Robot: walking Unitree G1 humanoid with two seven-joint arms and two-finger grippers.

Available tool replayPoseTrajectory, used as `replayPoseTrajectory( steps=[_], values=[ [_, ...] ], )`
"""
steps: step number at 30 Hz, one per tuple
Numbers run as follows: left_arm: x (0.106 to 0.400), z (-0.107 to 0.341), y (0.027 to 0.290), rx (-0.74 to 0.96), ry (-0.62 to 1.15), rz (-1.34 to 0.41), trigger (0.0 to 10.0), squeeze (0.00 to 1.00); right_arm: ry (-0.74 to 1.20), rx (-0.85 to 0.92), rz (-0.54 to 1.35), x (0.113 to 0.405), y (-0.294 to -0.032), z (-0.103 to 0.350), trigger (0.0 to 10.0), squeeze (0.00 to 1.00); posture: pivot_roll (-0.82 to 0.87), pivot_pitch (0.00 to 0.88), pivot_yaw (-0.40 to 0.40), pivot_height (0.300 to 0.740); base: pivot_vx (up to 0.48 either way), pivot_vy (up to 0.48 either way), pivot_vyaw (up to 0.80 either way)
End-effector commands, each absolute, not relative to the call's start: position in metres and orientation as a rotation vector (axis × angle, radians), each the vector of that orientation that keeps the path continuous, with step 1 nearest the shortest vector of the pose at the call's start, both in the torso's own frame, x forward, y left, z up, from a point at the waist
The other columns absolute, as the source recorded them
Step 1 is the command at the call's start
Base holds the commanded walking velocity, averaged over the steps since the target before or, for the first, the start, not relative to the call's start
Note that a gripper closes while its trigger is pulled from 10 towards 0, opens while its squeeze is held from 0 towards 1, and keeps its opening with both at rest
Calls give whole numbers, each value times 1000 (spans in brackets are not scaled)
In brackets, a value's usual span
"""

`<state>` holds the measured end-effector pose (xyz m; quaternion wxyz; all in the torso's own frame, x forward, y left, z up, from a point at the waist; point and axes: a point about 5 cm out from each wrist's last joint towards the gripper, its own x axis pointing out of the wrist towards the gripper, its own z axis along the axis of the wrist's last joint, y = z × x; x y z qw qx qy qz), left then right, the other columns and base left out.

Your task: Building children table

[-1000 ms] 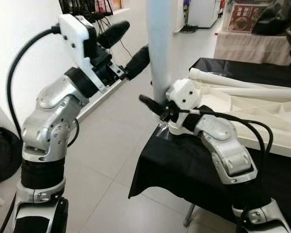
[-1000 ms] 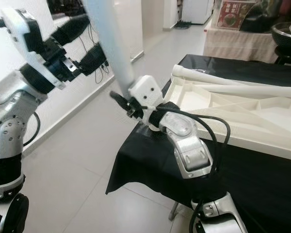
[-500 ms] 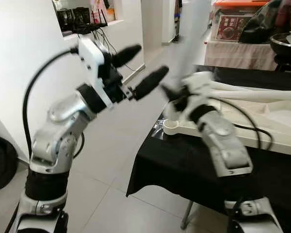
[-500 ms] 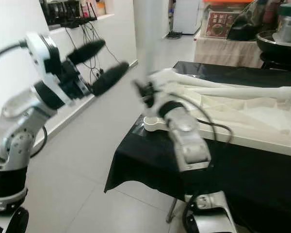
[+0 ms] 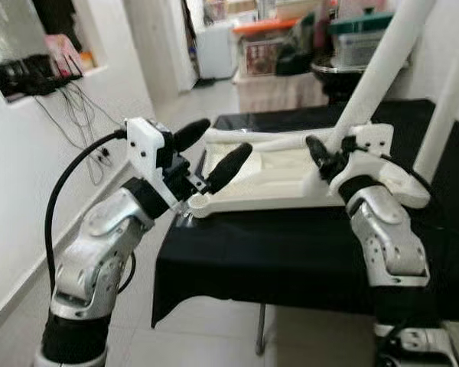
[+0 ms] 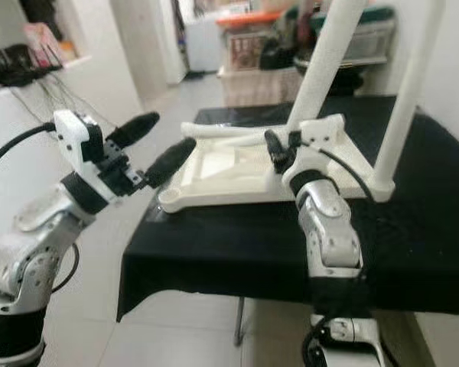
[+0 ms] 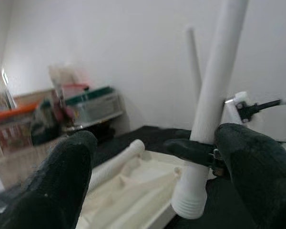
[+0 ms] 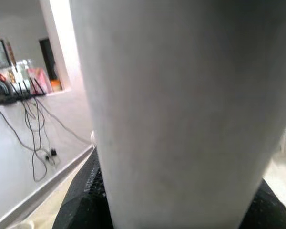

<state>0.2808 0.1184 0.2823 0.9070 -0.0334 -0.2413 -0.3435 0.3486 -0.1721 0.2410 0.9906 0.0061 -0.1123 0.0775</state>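
The white tabletop (image 5: 260,180) lies upside down on a black-clothed table (image 5: 291,252). My right gripper (image 5: 323,155) is shut on a white table leg (image 5: 379,65), low on its shaft. That leg rises tilted from the tabletop's near right part, and its threaded foot (image 7: 188,202) sits at the tabletop's edge. The same leg (image 8: 181,109) is pressed close between the fingers in the right wrist view. My left gripper (image 5: 213,151) hangs open above the tabletop's near left corner socket (image 5: 197,203), holding nothing. A second leg (image 6: 409,99) stands upright at the near right corner.
A loose white leg (image 5: 252,140) lies along the tabletop's far edge. Boxes and containers (image 5: 291,46) crowd the room behind the table. A white wall with dangling cables (image 5: 92,153) runs on the left. Bare tiled floor (image 5: 138,336) lies beside the table.
The camera has swung right and the whole scene has shifted. The right gripper has carried the leg from the tabletop's left corner over to its right side. The left gripper stays open.
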Motion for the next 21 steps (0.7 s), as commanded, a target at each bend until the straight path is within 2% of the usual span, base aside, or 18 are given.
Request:
replayPoseTrajectory(
  steps=[1,12,16,21],
  values=[
    [282,276,125,-64,-475,-659,10000,0,-235,-3,183,346,-164,244,10000,0,-38,23,74,740,0,0,0],
    [280,263,124,-63,-437,-619,10000,0,-204,-33,211,343,-155,234,10000,0,-38,24,68,740,0,0,0],
    [278,264,116,-77,-445,-633,10000,0,-148,-129,337,332,-127,214,10000,0,-38,24,65,740,0,0,-800],
    [268,277,105,-101,-491,-771,10000,0,-139,-238,386,330,-118,210,10000,0,-40,18,64,740,0,0,-800]
  ],
)
